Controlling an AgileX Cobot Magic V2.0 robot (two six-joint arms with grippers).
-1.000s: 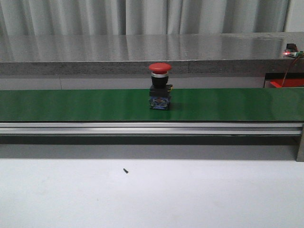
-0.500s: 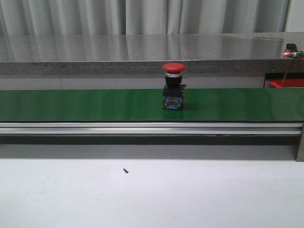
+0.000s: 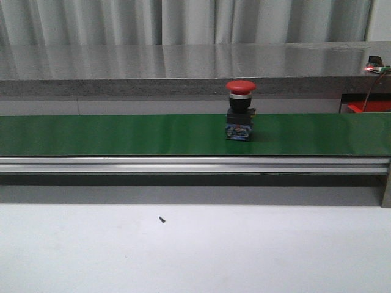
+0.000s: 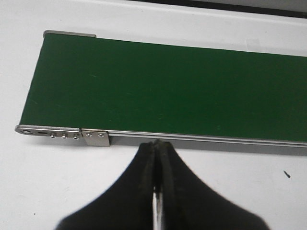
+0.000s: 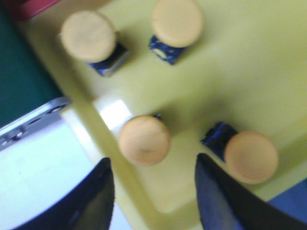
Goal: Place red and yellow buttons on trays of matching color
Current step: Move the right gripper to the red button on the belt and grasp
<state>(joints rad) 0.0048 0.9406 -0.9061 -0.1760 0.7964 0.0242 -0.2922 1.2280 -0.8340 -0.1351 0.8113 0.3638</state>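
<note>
One red button (image 3: 241, 110) is seen standing upright on the green conveyor belt (image 3: 122, 134), somewhat right of the belt's middle in the front view and about midway across its width. A small dark speck (image 3: 162, 219) is seen on the white desk (image 3: 195, 250) in front of the belt's metal rail. Neither arm is shown in the front view. The left hand (image 4: 156, 158) is held over the desk just before the belt's near edge, close to its end, with its fingers pressed together and nothing between them. The right hand (image 5: 153, 191) is held with fingers apart above the yellow tray (image 5: 230, 76), where four yellow buttons (image 5: 144, 140) are seen, the picture being blurred
</note>
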